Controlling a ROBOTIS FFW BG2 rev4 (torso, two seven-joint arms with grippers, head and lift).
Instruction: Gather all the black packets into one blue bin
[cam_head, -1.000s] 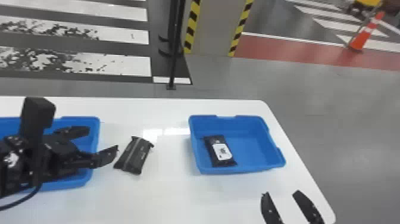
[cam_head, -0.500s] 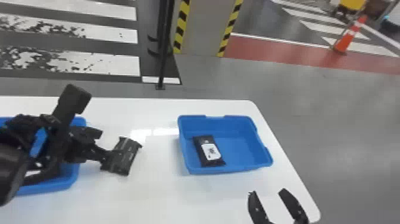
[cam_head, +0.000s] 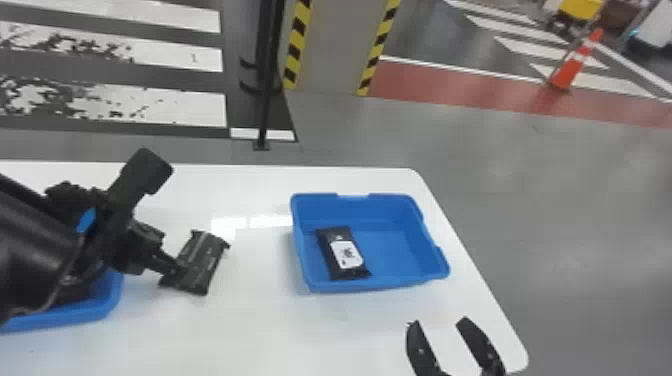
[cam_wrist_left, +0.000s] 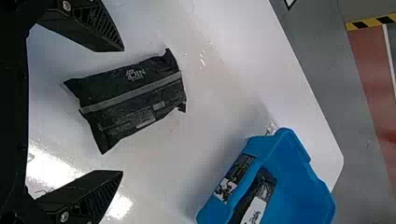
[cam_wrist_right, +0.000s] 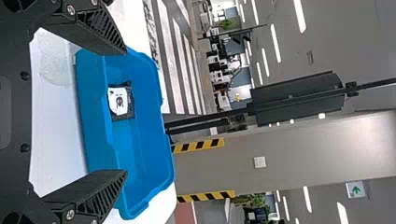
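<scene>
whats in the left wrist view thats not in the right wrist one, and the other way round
Left wrist view: the loose black packet, lying on the white table, framed by the open fingers of the left hand.

Right wrist view: the open right hand, ceiling lights, a green-and-white sign and a dark panel on a pole.

Both: the blue bin with a black packet inside, the table it stands on, and yellow-and-black striping.
</scene>
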